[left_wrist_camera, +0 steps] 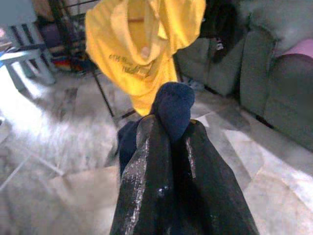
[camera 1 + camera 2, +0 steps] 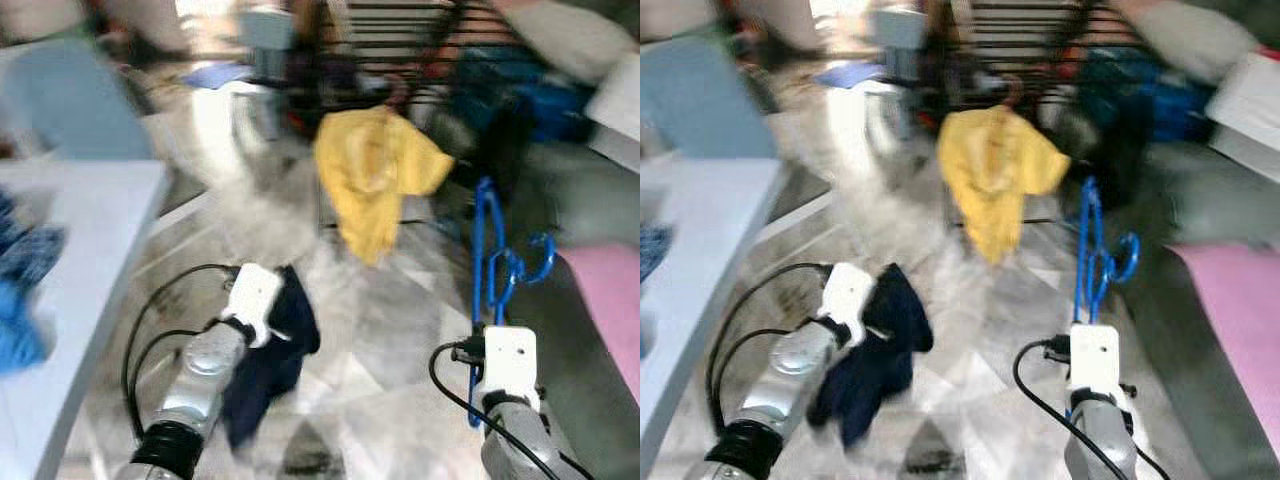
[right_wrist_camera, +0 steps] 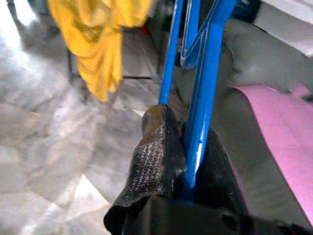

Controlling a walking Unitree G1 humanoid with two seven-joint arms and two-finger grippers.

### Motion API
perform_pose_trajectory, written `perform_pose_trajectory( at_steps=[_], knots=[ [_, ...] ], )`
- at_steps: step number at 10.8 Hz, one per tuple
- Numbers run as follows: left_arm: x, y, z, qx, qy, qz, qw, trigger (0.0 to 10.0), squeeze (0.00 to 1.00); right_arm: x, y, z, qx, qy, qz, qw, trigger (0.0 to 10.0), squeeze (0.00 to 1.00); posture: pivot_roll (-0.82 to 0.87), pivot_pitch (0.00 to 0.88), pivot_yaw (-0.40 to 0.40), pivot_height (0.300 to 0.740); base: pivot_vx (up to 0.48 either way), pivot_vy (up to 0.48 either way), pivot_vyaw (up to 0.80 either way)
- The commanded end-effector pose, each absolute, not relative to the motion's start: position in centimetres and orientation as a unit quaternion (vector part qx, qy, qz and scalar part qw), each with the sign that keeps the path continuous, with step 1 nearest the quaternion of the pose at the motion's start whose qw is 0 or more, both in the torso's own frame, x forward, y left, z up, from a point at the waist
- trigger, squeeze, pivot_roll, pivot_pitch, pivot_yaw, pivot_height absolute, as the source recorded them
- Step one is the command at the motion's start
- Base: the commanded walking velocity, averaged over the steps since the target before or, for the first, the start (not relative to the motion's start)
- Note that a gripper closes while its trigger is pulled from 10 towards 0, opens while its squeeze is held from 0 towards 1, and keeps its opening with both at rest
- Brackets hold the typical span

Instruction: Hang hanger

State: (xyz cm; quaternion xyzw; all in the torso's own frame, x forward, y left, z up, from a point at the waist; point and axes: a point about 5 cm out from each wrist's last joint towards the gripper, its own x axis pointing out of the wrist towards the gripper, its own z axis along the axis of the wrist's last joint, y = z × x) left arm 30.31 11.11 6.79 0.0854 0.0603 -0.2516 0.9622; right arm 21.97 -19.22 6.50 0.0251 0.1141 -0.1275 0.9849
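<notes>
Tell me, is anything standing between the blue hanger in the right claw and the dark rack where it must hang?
The right claw is shut on the blue plastic hanger. A yellow shirt already hangs on the dark metal rack, ahead and to the left. The blurred head views show bare marble floor between; nothing visible blocks the way.

A blue hanger (image 3: pixel 203 88), a yellow shirt (image 2: pixel 375 175), a navy cloth (image 1: pixel 172 106), a pink cover (image 3: pixel 281 127) and a grey marbled floor (image 1: pixel 58 161) show, with black fingers (image 1: pixel 146 181).
</notes>
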Motion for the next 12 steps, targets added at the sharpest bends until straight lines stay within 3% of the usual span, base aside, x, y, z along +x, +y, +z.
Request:
perform_pose_trajectory(
  at_steps=[1, 4, 12],
  knots=[
    [30.54, 9.78, 7.95, 0.083, 0.037, -0.274, 0.958, 10.0, 0.00, 21.79, -19.89, 6.86, 0.019, 0.111, -0.138, 0.984, 10.0, 0.00, 0.01, 0.000, -0.031, 0.740, 0.000, 0.000, -0.80],
    [30.50, 9.79, 8.06, 0.084, 0.040, -0.277, 0.956, 10.0, 0.00, 21.85, -19.74, 6.80, 0.020, 0.118, -0.136, 0.983, 10.0, 0.00, 0.01, 0.000, -0.030, 0.740, -0.162, 0.000, -0.70],
    [30.94, 9.68, 8.70, 0.082, 0.031, -0.269, 0.959, 10.0, 0.00, 21.57, -19.27, 6.47, 0.015, 0.135, -0.119, 0.983, 10.0, 0.00, 0.00, 0.000, -0.037, 0.740, -0.030, 0.000, 0.00]
  ],
)
